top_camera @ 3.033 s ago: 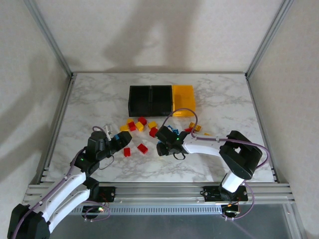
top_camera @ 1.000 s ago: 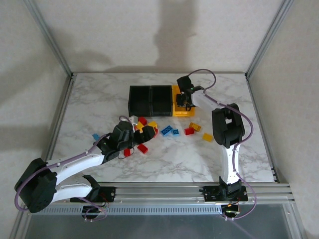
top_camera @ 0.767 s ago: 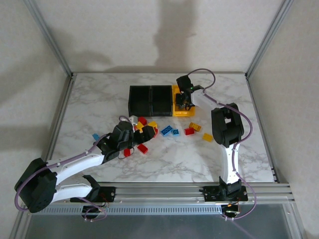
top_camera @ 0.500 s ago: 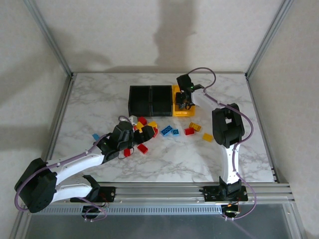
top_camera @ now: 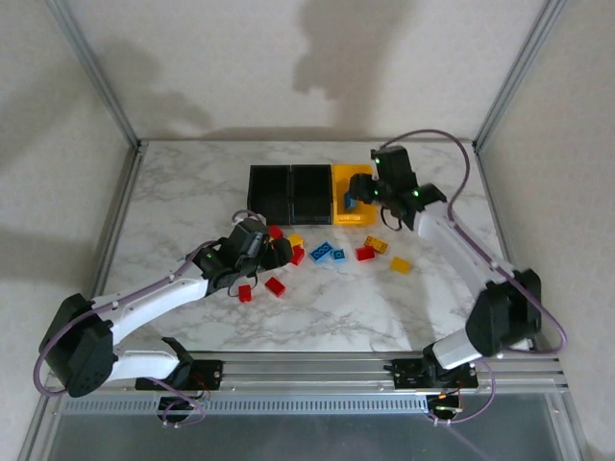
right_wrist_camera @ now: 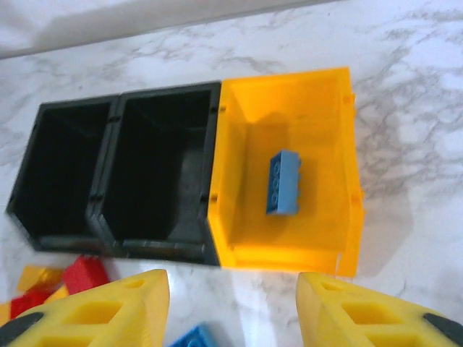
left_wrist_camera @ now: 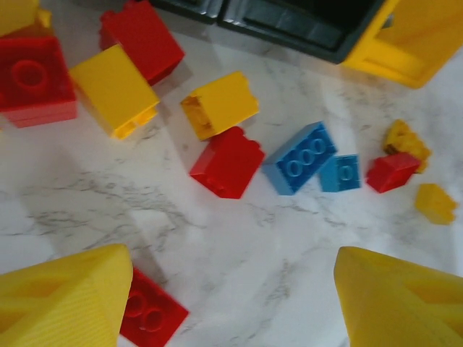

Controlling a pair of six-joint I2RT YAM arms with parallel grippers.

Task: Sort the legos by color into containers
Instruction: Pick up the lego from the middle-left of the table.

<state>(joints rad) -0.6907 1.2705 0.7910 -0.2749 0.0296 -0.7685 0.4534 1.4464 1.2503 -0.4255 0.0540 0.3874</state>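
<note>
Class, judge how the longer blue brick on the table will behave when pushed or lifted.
The blue brick looks like rigid moulded plastic, so it is probably stiff and light. Flat-sided and lying low, it should slide on the smooth table rather than roll.

1 blue lego point(right_wrist_camera: 283, 183) flat in yel. bin point(right_wrist_camera: 283, 257)

top: overhead, far | wrists: close, downward | shared: yellow bin point(right_wrist_camera: 289, 254)

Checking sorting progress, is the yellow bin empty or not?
Not empty: one blue brick lies on the floor of the yellow bin, in the right wrist view.
</note>
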